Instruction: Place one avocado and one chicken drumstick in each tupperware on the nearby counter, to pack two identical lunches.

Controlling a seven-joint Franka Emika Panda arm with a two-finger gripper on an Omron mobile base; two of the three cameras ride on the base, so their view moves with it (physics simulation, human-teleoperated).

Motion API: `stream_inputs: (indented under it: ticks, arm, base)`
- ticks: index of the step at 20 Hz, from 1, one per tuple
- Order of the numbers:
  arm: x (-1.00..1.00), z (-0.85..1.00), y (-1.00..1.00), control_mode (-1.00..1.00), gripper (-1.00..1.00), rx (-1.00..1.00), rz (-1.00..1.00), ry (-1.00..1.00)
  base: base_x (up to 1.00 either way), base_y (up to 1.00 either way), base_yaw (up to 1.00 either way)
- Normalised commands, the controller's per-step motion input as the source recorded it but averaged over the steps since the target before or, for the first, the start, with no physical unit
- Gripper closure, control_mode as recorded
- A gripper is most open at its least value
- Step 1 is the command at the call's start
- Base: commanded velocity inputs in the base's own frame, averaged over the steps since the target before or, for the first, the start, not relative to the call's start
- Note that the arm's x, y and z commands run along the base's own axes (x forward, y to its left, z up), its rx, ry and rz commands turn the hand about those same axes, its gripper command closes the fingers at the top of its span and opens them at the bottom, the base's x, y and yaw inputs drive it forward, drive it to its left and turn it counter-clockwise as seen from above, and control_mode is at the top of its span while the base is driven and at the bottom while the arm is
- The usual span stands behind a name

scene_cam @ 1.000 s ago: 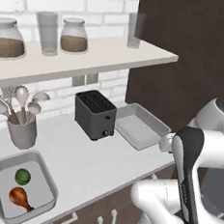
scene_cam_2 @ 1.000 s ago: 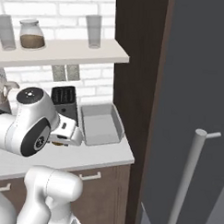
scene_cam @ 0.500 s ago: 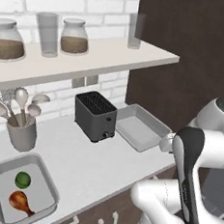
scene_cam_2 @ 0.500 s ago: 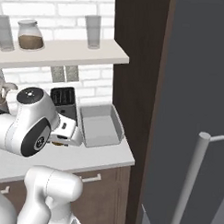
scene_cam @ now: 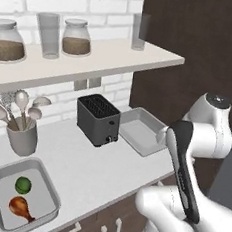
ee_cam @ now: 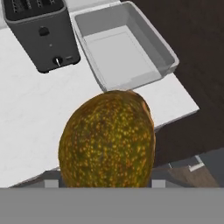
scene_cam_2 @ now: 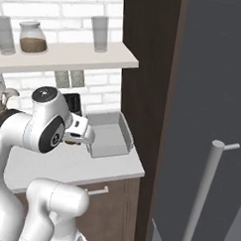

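Compared with a second ago, the arm has clearly moved, while the objects on the desk (scene_cam: pixel 97 171) show almost no displacement. The olive-brown avocado (ee_cam: pixel 107 140) stays clamped between the fingers and fills the lower centre of the hand view. This indicates a carry phase toward the empty tupperware (ee_cam: pixel 124 46), which lies ahead of the hand, just beside the black toaster (ee_cam: pixel 39 33).

In the right base view the gripper (scene_cam_2: pixel 72 138) hangs near the front edge of that empty tupperware (scene_cam_2: pixel 109 137), above the desk. The release has not yet taken place.

The second tupperware (scene_cam: pixel 22 197) sits at the near left of the desk in the left base view. It already holds the dark green avocado (scene_cam: pixel 23 185) and one chicken drumstick (scene_cam: pixel 22 208), so that lunch appears complete. The empty one presumably needs this avocado plus a drumstick.

Materials and shapes:
- Held avocado: rounded, dull olive skin, speckled with yellow.
- Tupperware: shallow, smooth light-grey, rounded corners, flared rim.
- Drumstick: glossy reddish-brown, club-shaped.
- Desk: flat, off-white, matte.
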Motion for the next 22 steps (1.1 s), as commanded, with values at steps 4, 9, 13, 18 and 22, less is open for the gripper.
stream_inputs:
  ticks: [4, 9, 13, 18, 22]
  arm:
    - [1.0, -0.02, -0.01, -1.0, 1.0, -0.01, 0.11, 0.0]
    - [0.99, -0.39, -0.35, -1.0, 1.0, -0.01, 0.23, 0.0]
    - [0.86, -0.56, -0.32, -1.0, 1.0, -0.09, 0.32, 0.0]
    - [0.73, -0.39, -0.06, -1.0, 1.0, -0.16, 0.28, 0.0]
    - [0.79, -0.27, -0.03, -1.0, 1.0, -0.04, 0.24, 0.0]
  base:
    - [0.0, 0.0, 0.0]
    - [0.0, 0.0, 0.0]
    - [0.0, 0.0, 0.0]
    - [0.0, 0.0, 0.0]
    - [0.0, 0.0, 0.0]
